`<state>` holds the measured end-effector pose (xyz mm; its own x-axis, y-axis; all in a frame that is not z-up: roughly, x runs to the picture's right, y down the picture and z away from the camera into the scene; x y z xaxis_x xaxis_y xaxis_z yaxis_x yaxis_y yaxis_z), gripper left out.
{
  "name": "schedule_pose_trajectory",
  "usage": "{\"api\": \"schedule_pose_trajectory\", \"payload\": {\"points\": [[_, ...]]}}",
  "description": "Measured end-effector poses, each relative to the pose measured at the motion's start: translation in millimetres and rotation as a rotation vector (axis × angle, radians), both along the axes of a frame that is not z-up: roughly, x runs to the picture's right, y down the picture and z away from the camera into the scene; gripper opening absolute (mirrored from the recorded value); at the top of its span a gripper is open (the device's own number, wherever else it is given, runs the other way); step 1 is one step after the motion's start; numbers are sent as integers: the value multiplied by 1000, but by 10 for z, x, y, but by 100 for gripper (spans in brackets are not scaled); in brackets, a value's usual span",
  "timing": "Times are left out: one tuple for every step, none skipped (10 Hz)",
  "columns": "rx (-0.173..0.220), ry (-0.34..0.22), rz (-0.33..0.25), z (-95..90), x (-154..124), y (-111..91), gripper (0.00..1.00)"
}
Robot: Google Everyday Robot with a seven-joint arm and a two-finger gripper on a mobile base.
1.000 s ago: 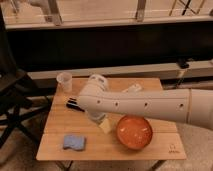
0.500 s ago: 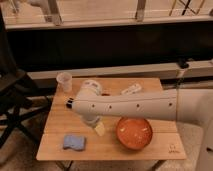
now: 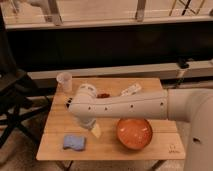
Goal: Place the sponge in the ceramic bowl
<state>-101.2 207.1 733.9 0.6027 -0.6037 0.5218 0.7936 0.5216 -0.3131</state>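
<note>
Light-blue and flat, the sponge (image 3: 74, 142) lies on the near left part of the wooden table (image 3: 165, 145), in the same spot as a second ago; the translucent plastic cup (image 3: 64, 81) stands at the far left corner, likewise unmoved; just right of the sponge and a little farther back, the gripper (image 3: 95, 131) hangs below the white arm (image 3: 125, 105); over the last second it has drifted leftward and nearer, away from the bowl's side and towards the sponge; its jaws stand apart, hold nothing and do not touch the sponge; farther right, the orange-red ceramic bowl (image 3: 134, 133) sits near the table's front edge with nothing seen inside it; judged from this shift, the arm is closing in for a pick, while the sponge rests outside the bowl, to its left.
</note>
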Motion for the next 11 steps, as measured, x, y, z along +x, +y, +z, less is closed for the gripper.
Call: {"api": "schedule_pose_trajectory", "payload": {"points": [[-9,-15,-13,53,-92,59,80],[-15,-25,-23,88,-112,89,80],[-26,-42,-35,130,-130,135,80],[-38,-59,-48,181,-153,194,80],[-48,-73,-57,214,-182,236,80],[-52,-79,-62,259,-213,276,80],[-56,-86,-68,297,-251,312,80],[-60,-93,-77,328,-287,344,80],[-61,-108,-94,338,-323,355,80],[-67,-118,-112,352,-315,376,80],[-72,-124,-117,370,-307,395,80]]}}
